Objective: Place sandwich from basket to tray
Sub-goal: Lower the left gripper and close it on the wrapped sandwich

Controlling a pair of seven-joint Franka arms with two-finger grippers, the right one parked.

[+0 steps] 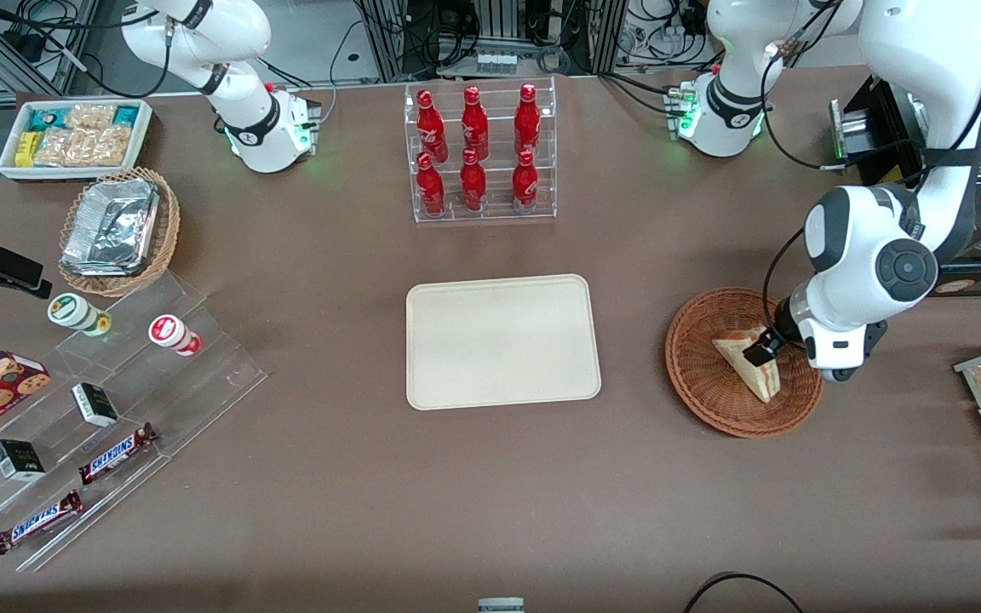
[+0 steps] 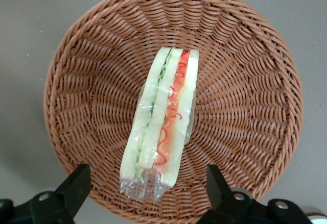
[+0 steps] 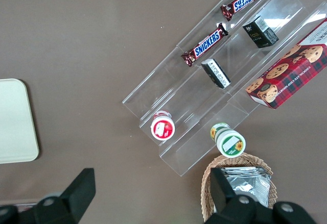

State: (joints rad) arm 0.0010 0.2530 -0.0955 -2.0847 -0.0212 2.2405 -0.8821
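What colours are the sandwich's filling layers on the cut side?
Red-orange and pale green between white bread on the sandwich, under the open gripper; the left wrist view shows it best.

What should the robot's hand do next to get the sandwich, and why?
Probably lower a little and close. The gripper hangs open over the basket, one finger on each side of the sandwich, not yet touching it. The sandwich lies in the basket, and the tray has nothing on it.

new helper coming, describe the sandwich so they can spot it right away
Find the round red-brown basket toward the working arm's end of the table, beside the tray. The sandwich lies in it under the open gripper. It's the only clear-wrapped bread wedge, with red filling.
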